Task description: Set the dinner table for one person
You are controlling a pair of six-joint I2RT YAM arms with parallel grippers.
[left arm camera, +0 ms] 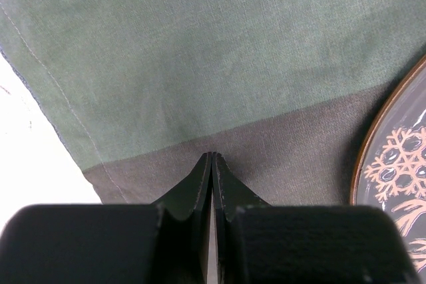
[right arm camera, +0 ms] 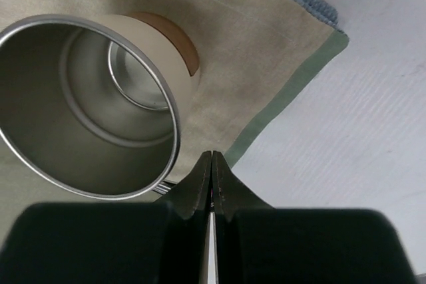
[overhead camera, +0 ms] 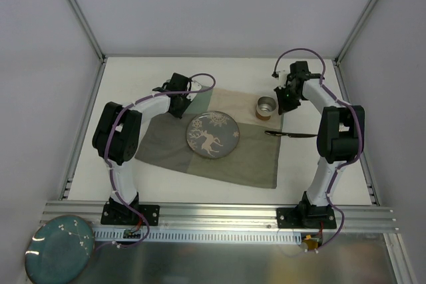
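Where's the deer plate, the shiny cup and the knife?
deer plate (overhead camera: 212, 135), top view, on its centre, near the deer.
metal cup (right arm camera: 53, 124), right wrist view, on its inner wall.
knife (overhead camera: 291, 135), top view, on its middle.

We see only a sliver of the patterned plate in the left wrist view, the rest cut off by the right edge. The metal cup runs off the left edge of the right wrist view, and from above the dark utensil is plainly a knife.
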